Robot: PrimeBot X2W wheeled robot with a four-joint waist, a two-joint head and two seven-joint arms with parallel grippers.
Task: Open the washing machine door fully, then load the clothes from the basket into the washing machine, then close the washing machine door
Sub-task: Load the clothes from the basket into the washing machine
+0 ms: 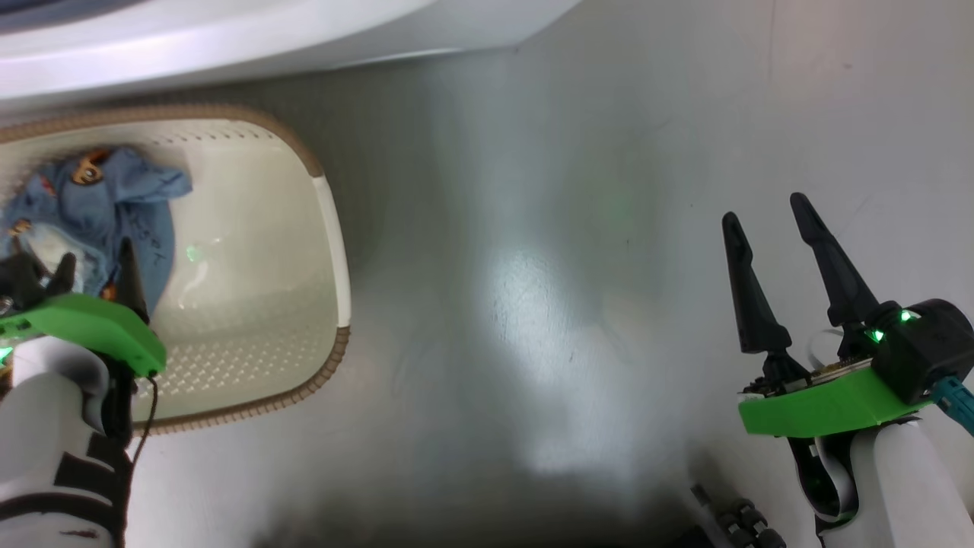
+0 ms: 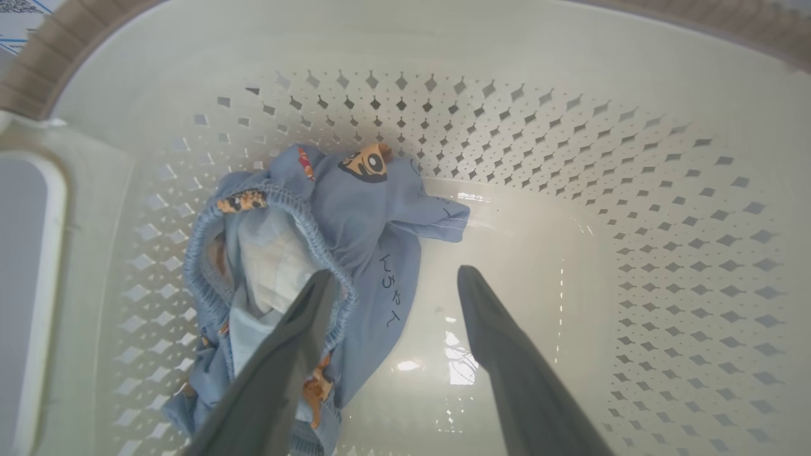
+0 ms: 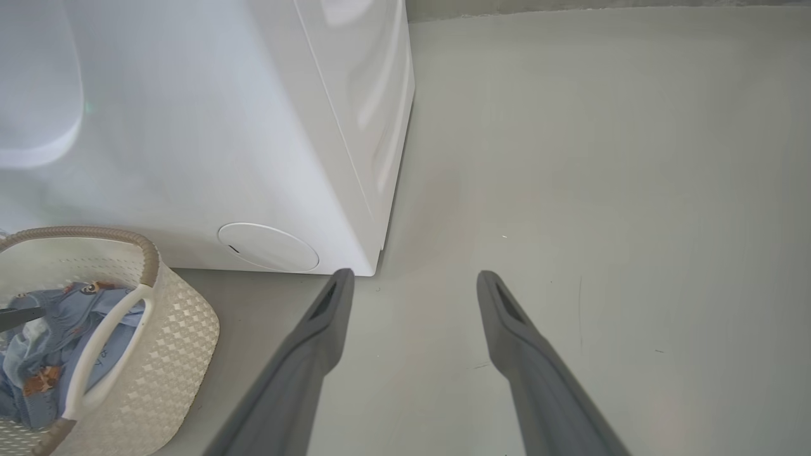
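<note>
In the head view, saw the left arm's pale forearm at the lower left corner, angled down into the basket [image 1: 251, 228], with the left gripper [image 1: 97, 255] spread wide over the clothes [image 1: 114, 198] and clasping nothing. Saw the right arm at the lower right, well apart from the basket, with the right gripper [image 1: 765, 209] pointing up the view over the grey floor [image 1: 533, 228], fingers fully parted and empty. Noted the white washing machine [image 1: 228, 38] along the top edge, just beyond the basket. In the left wrist view, looked past the left gripper [image 2: 398, 273] into the basket [image 2: 633, 190]: one finger crossing the elastic waistband of the clothes [image 2: 355, 209], the other over bare basket bottom; could not tell whether the first tip touched the fabric. In the right wrist view, found the right gripper [image 3: 415, 273] wide open, holding nothing, aimed low at the floor [image 3: 602, 190] by the corner of the washing machine [image 3: 222, 126], near its small round flap [image 3: 268, 247]. Saw the basket [image 3: 184, 316] standing on the floor before the machine, the clothes [image 3: 57, 316] inside.
</note>
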